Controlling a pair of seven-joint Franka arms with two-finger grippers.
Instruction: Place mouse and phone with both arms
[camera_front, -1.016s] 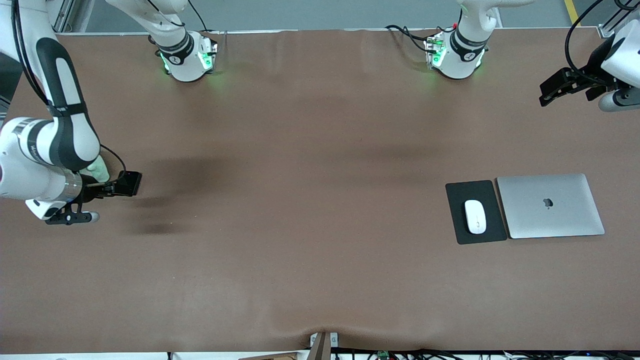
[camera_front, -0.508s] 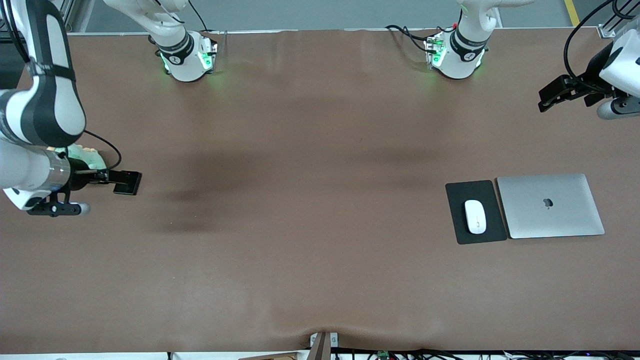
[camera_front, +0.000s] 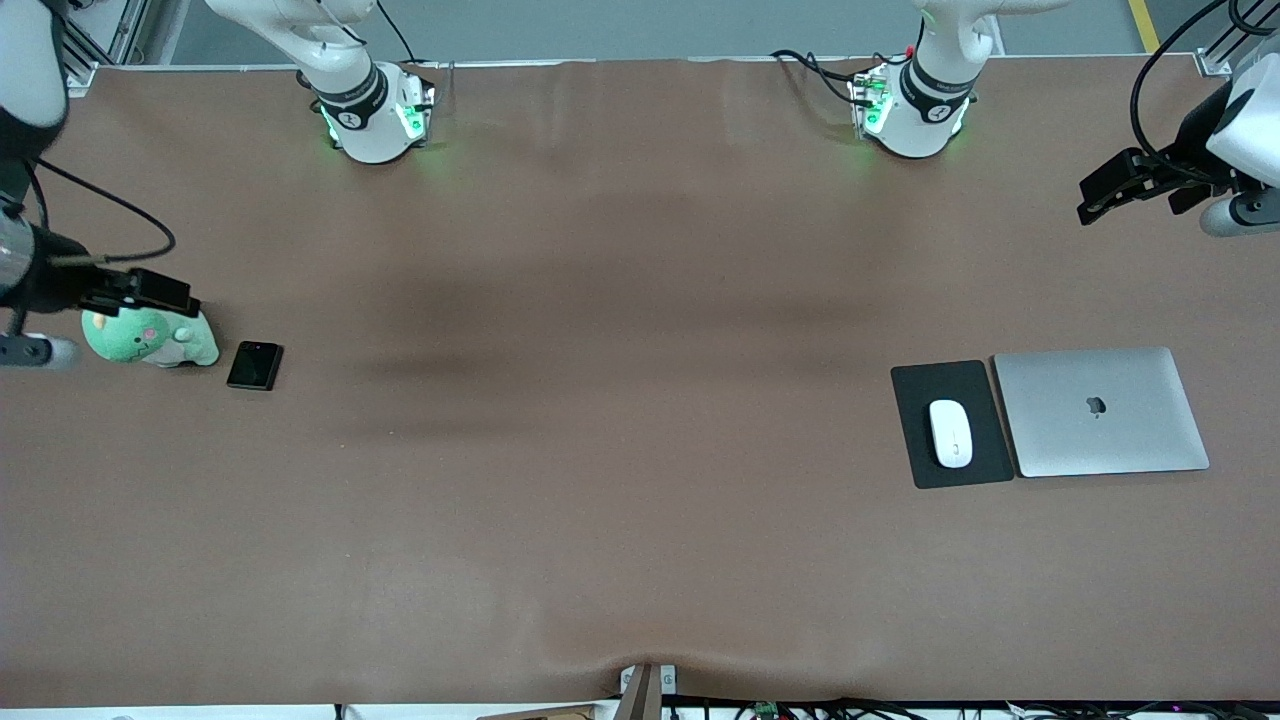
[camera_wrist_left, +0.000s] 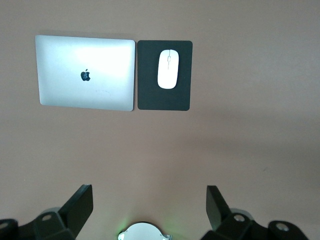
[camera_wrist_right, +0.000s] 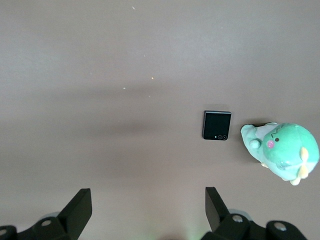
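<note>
The black phone (camera_front: 254, 365) lies flat on the brown table toward the right arm's end, beside a green plush toy; it also shows in the right wrist view (camera_wrist_right: 216, 125). My right gripper (camera_front: 160, 292) is open and empty in the air over the plush, apart from the phone; its fingers stand wide in the right wrist view (camera_wrist_right: 148, 200). The white mouse (camera_front: 950, 433) sits on a dark grey pad (camera_front: 915, 400) toward the left arm's end, also in the left wrist view (camera_wrist_left: 168, 62). My left gripper (camera_front: 1100, 190) is open and empty, held high over the table's edge.
A green plush toy (camera_front: 150, 338) sits beside the phone, at the table's edge. A shut silver laptop (camera_front: 1100, 411) lies beside the pad. The arms' bases (camera_front: 375, 110) stand along the table's edge farthest from the front camera.
My right gripper has risen and drawn back toward the right arm's end; the plush now shows. The phone stays flat on the table. The left gripper barely moved.
</note>
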